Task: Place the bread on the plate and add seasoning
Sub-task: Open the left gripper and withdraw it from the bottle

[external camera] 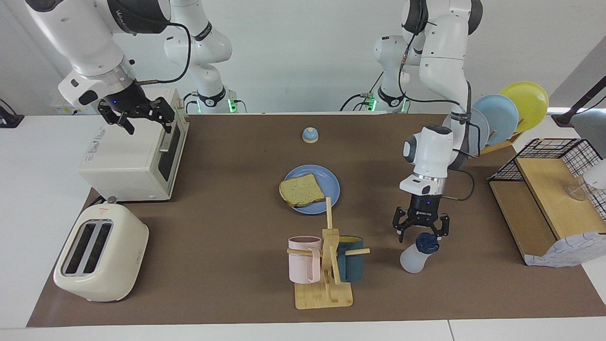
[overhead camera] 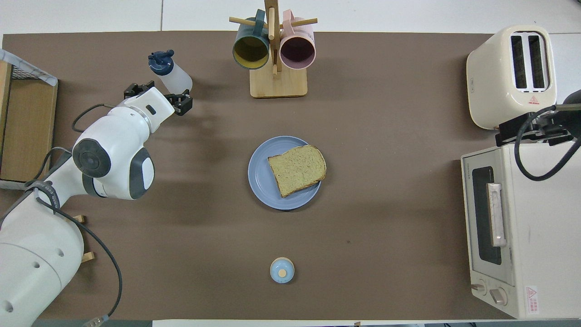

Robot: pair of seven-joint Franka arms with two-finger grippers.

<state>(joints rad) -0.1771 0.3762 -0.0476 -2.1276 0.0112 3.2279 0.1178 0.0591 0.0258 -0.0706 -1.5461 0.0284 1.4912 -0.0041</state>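
The bread (external camera: 301,190) (overhead camera: 297,169) lies flat on the blue plate (external camera: 330,181) (overhead camera: 260,178) in the middle of the table. The seasoning bottle (external camera: 416,255) (overhead camera: 171,75), whitish with a navy cap, stands by itself on the mat. It is farther from the robots than the plate, toward the left arm's end. My left gripper (external camera: 420,231) (overhead camera: 158,93) hangs open just beside the bottle and touches nothing. My right gripper (external camera: 140,119) waits open over the toaster oven (external camera: 132,156).
A wooden mug tree (external camera: 326,284) with a pink and a teal mug stands beside the bottle. A cream toaster (external camera: 102,253) sits at the right arm's end. A small blue bell (external camera: 310,135) lies near the robots. A plate rack (external camera: 502,113) and a wire shelf (external camera: 544,199) sit at the left arm's end.
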